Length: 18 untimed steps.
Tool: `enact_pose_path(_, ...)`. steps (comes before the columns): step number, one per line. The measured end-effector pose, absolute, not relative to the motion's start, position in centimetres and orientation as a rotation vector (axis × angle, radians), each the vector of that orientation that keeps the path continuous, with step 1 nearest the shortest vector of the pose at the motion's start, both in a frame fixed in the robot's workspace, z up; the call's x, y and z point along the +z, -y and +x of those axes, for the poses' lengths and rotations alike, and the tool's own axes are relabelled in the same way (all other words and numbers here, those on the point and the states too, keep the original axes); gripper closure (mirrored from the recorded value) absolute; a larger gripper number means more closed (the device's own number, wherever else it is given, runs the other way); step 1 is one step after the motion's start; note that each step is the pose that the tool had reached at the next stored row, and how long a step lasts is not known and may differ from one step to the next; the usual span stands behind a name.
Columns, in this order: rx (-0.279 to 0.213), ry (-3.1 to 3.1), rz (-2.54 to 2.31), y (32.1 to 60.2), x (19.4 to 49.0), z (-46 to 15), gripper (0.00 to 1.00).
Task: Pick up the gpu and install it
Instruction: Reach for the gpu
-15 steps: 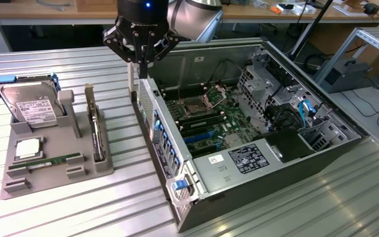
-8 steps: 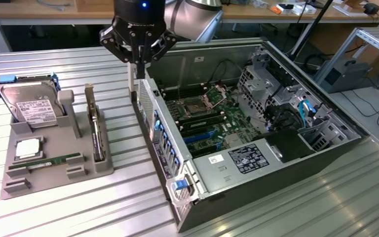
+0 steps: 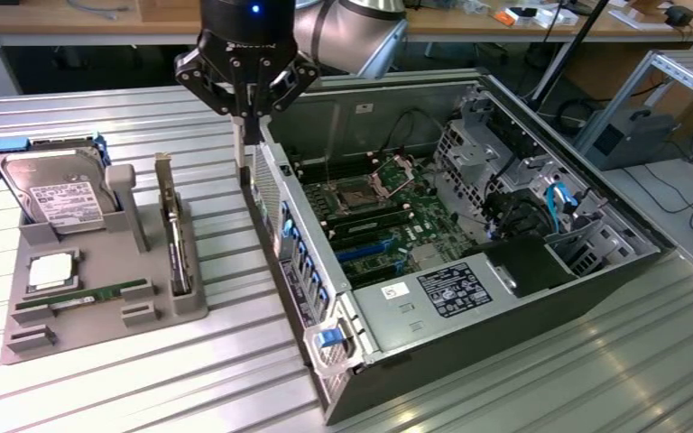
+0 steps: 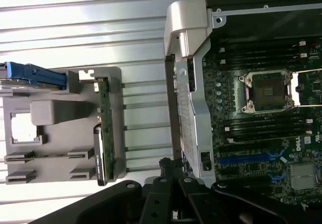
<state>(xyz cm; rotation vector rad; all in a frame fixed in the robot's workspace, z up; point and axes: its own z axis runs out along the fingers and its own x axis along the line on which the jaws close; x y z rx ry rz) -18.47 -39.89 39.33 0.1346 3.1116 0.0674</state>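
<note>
Bare table [image 3: 244, 298] is lying open between tray [image 3: 82, 329] and computer case [image 3: 292, 244]. The upright gpu [image 3: 178, 253] is standing in the tray, left of centre in the exterior view.

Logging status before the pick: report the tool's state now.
Tool: closed, holding nothing; the graphics card stands in the tray.

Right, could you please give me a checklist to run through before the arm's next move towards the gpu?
1. gpu standing on edge in the grey fixture: ok.
2. Tool lined up over the gpu: not ok; it hangs at the computer case's rear wall, apart from the gpu.
3. Tool open for the grasp: not ok; it is shut and empty.
4. Case side open: ok.
5. Blue slots on the motherboard free: ok, as far as shows.
</note>
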Motion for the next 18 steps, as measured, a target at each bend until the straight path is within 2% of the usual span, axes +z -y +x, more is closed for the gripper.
enact_pose_path(18, 0.067, -3.112, 0.135, 39.9, 39.3, -20.7, 0.89)
